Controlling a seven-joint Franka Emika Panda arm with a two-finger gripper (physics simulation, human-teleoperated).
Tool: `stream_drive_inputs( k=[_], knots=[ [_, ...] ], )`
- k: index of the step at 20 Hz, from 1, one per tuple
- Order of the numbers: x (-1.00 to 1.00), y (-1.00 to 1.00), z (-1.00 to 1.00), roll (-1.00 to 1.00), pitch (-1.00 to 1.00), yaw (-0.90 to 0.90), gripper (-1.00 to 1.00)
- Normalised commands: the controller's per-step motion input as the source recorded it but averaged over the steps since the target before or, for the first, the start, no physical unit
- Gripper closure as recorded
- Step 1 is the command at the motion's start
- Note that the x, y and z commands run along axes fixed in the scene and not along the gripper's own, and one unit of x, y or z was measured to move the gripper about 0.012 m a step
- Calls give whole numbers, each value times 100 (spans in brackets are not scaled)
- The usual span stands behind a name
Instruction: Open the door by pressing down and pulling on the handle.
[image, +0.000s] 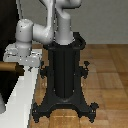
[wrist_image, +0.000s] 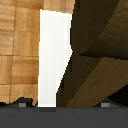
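Note:
The door is a dark panel at the exterior view's left, set in a white frame. The tan handle sticks out from it as a short bar. My gripper hangs from the white arm right at the handle's end, just above and beside it; contact is unclear. In the wrist view the brown handle fills one side, close up, next to the white frame. Two grey fingertips show far apart at the picture's edge, nothing between them.
The black robot pedestal stands on the wooden floor just to the exterior view's right of the door frame, its spread feet reaching forward. Wood floor also shows in the wrist view.

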Motion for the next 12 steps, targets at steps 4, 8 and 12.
stream_drive_inputs(
  k=[4, 8, 12],
  knots=[
    [0, 0, 0, 0, 0, 0, -100],
    [50, 0, 0, 0, 0, 0, -100],
    [0, 0, -50, 0, 0, 0, -100]
  ],
)
